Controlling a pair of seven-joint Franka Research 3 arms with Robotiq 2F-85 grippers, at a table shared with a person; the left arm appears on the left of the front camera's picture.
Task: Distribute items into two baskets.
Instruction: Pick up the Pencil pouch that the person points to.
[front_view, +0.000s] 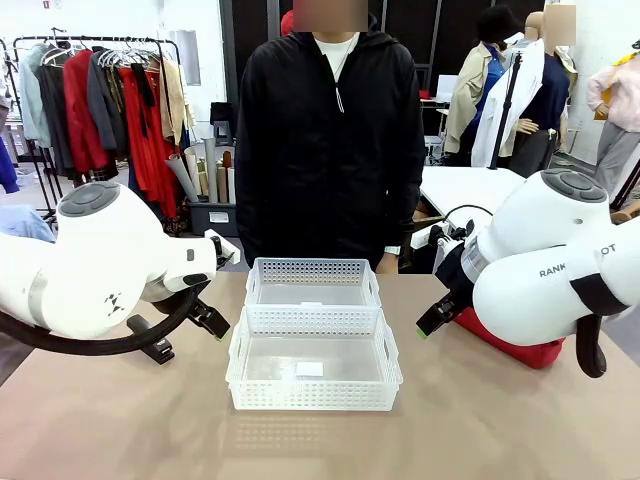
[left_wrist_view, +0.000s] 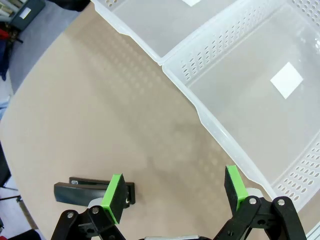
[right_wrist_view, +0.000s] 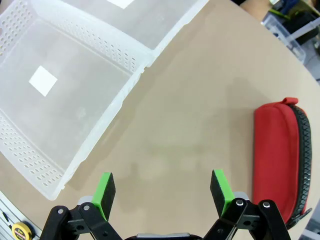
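Two white baskets sit end to end at the middle of a tan worktop (front_view: 100, 430), the smaller basket (front_view: 313, 270) toward the far edge and the larger basket (front_view: 313, 396) toward the near edge, their short walls touching. Each has a small white sticker on its floor. A person (front_view: 330, 150) in a black zip jacket stands at the far edge, directly behind the smaller basket. The left gripper (left_wrist_view: 175, 192) hangs above bare worktop on the left side, its green-padded fingers spread wide apart and holding nothing. The long wall of the larger basket runs just past its right-hand finger in the left wrist view. The black stapler (left_wrist_view: 85, 191) lies flat on the worktop close to the curved left edge, just beside the gripper's other finger in that view and well apart from both baskets. That finger does not touch the stapler. The right gripper (right_wrist_view: 162, 192) hangs over bare worktop on the right side, its fingers likewise wide apart and gripping nothing. The corner of the larger basket shows off to one side of it in the right wrist view. The red pouch (right_wrist_view: 277, 155) lies flat near the right edge of the worktop, its black zipper turned away from the baskets. It is just outside the right gripper's nearer finger and partly hidden under the right arm in the front view.
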